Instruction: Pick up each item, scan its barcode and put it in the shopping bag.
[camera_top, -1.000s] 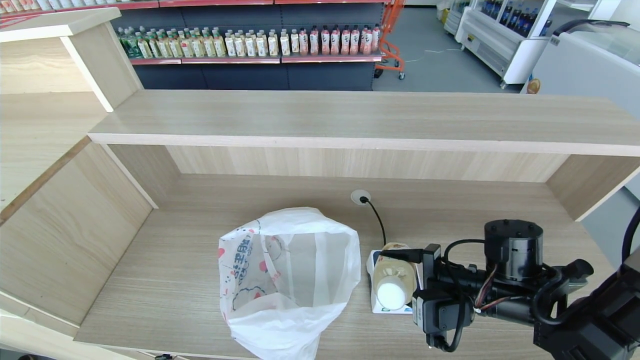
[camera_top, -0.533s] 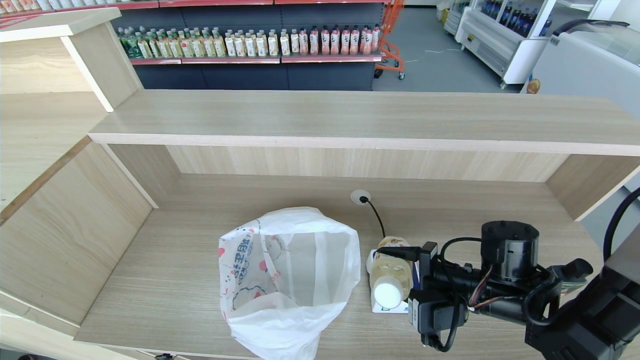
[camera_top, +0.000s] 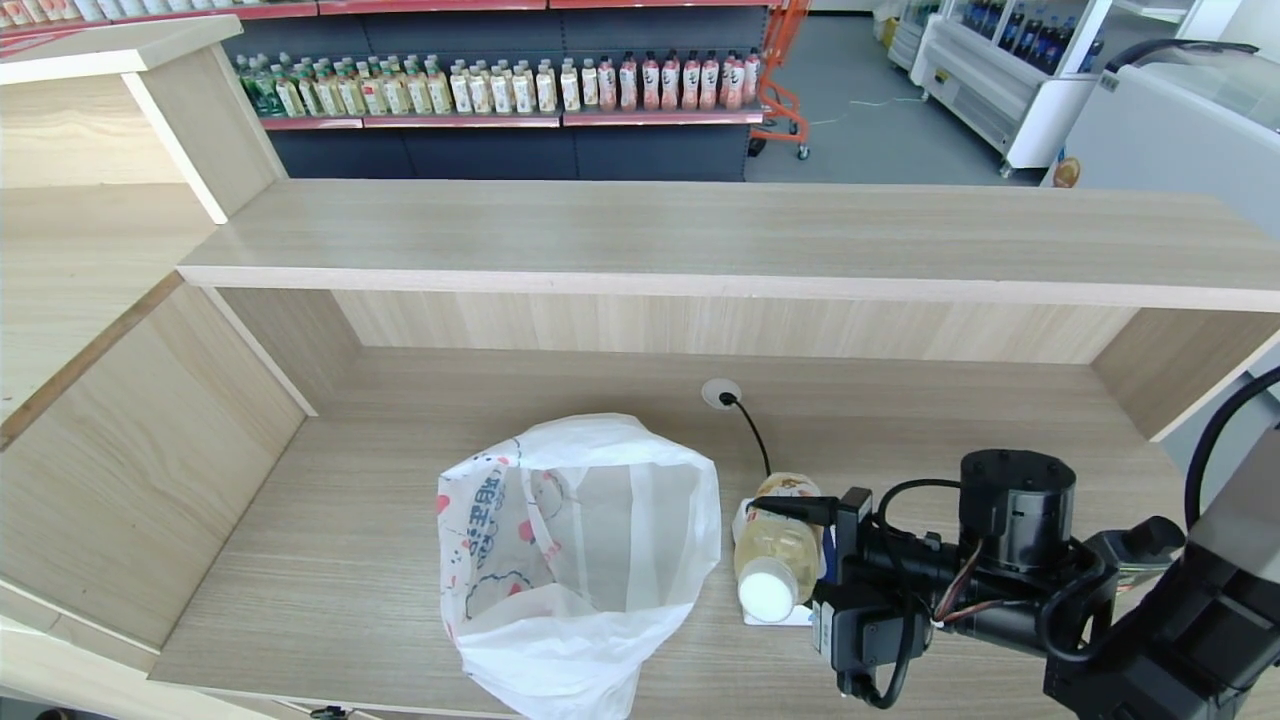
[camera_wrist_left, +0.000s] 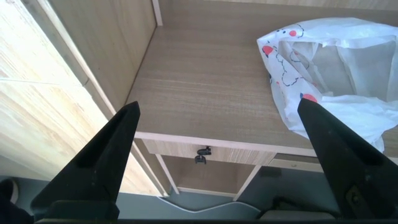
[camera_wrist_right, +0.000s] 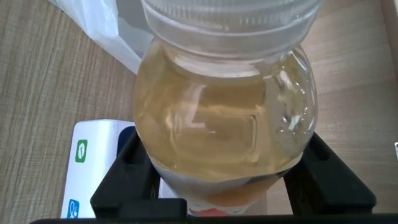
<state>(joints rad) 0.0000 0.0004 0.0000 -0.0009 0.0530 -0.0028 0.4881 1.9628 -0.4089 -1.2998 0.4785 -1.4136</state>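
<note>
the clear plastic bottle of pale yellow drink (camera_top: 778, 545) with a white screw cap (camera_top: 765, 597) is off the counter, clamped round its body by the right gripper (camera_top: 802, 555); in the right wrist view the black fingers (camera_wrist_right: 134, 168) press on either side of the bottle, so the pincer is narrowed onto it and holding it; the bottle's long axis runs far to near, cap at the near end, its base toward the far wall; it hangs over the flat white scanner box (camera_top: 772, 619), whose black cable (camera_top: 752, 430) leads off to a round port in the pale wooden counter (camera_top: 330, 540); whether bottle and scanner touch i cannot tell; just beside the bottle, on its left, stands the white plastic shopping bag with red and blue print (camera_top: 480, 540), mouth open and facing up; so the bag lies left of the held bottle, with only its right wall between them, and my judgement is that the coming move is a short carry leftward over that rim, cap or base tipped down to fit the opening; the right arm is the nearer one and already has the load; the left gripper (camera_wrist_left: 217, 109) hangs past the counter's near edge, left of the bag, its two dark fingers spread wide with nothing between them.
</note>
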